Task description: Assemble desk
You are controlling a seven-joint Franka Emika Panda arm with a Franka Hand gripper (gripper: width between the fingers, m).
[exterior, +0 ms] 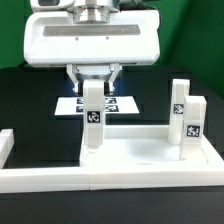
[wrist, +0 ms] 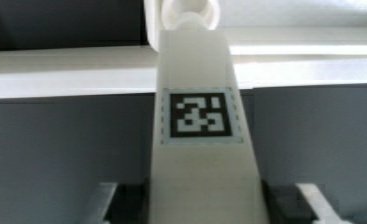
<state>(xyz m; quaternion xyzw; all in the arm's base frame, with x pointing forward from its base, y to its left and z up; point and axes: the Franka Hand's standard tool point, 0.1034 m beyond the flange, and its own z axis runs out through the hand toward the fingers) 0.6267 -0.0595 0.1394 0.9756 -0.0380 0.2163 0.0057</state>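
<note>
Three small white plastic block legs are on or just over the wide white rimmed tabletop panel (exterior: 130, 158), each with a black-and-white tag. The end effector (exterior: 93, 88) is clamped on the top of the nearest leg (exterior: 92, 120), toward the exterior view's left. Two more (exterior: 178, 108) (exterior: 192, 122) stand just beside each other on the right. The panel rests on the black surface (exterior: 20, 100).

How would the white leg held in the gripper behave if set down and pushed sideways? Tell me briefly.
The leg looks tall and narrow on a small foot, so it would probably tip rather than slide. Its blocky plastic body suggests it is stiff and fairly light. The smooth tabletop may offer little grip.
</note>
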